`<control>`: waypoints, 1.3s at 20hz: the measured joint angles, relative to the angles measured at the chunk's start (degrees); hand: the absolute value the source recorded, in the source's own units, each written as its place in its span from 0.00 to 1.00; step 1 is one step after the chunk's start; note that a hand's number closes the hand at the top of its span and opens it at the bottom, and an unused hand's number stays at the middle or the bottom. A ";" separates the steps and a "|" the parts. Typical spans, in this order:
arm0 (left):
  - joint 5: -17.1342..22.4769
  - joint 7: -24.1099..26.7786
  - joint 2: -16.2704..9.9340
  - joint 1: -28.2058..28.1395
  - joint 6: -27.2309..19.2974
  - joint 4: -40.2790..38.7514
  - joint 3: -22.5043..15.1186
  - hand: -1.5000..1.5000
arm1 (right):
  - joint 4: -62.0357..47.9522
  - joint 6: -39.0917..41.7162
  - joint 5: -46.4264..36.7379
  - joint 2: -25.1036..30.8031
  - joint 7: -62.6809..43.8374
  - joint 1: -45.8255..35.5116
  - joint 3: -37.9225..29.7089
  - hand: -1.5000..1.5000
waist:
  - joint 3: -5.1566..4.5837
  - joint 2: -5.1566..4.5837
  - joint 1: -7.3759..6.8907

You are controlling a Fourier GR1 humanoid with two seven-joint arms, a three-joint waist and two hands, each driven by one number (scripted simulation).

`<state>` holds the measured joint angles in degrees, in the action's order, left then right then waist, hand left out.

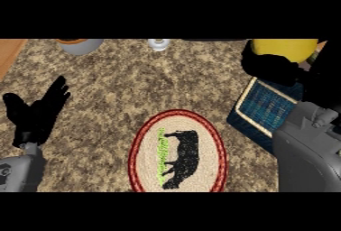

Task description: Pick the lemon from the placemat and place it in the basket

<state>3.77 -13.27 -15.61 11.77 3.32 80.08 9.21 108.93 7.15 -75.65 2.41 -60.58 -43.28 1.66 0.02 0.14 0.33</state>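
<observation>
The lemon shows as a big yellow shape at the upper right, raised off the counter. My right hand is curled round its lower part and hides some of it. Hand and lemon hang over the far end of the basket, a dark blue woven one with a pale rim, at the right edge. The oval placemat, straw-coloured with a red rim and a black animal figure, lies at the lower middle with nothing on it. My left hand rests open at the left edge, fingers up.
A grey bowl with an orange inside stands at the back left. A small pale bottle stands at the back middle. A wooden strip borders the speckled counter at the far left. My grey right forearm covers the basket's near part.
</observation>
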 measured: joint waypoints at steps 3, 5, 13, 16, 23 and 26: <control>-0.22 0.18 0.03 -0.03 0.00 0.28 -0.05 0.50 | 0.99 -2.11 -2.99 0.36 0.28 3.38 -2.12 0.00 | -0.01 -0.04 -0.05; -0.12 0.93 -0.11 -0.42 0.47 -0.19 0.19 0.50 | 0.85 -4.19 -4.34 -0.57 0.18 5.03 -3.26 0.00 | 0.00 -0.09 -0.20; -0.51 1.10 0.16 0.64 0.71 -1.77 0.66 0.50 | 0.85 -7.69 0.82 1.11 4.27 9.27 -8.07 0.00 | 0.00 -0.14 -0.31; -0.56 1.23 0.52 0.47 0.73 -1.53 0.62 0.50 | 0.87 -10.43 2.24 1.25 5.42 8.97 -9.19 0.00 | 0.00 -0.14 -0.38; -0.66 1.02 0.46 -0.25 0.58 -1.04 0.91 0.50 | 9.63 -16.32 3.80 0.18 3.31 8.89 -16.49 0.00 | 0.00 0.06 0.05; -0.61 0.31 0.28 -0.47 0.51 -0.02 1.01 0.50 | 15.50 -16.28 8.58 1.49 2.83 10.54 -21.91 0.00 | 0.03 0.17 0.42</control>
<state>3.16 -12.95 -15.33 11.29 3.83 80.06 10.22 124.43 -9.13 -67.07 3.91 -57.74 -32.74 -20.25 0.05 0.32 0.75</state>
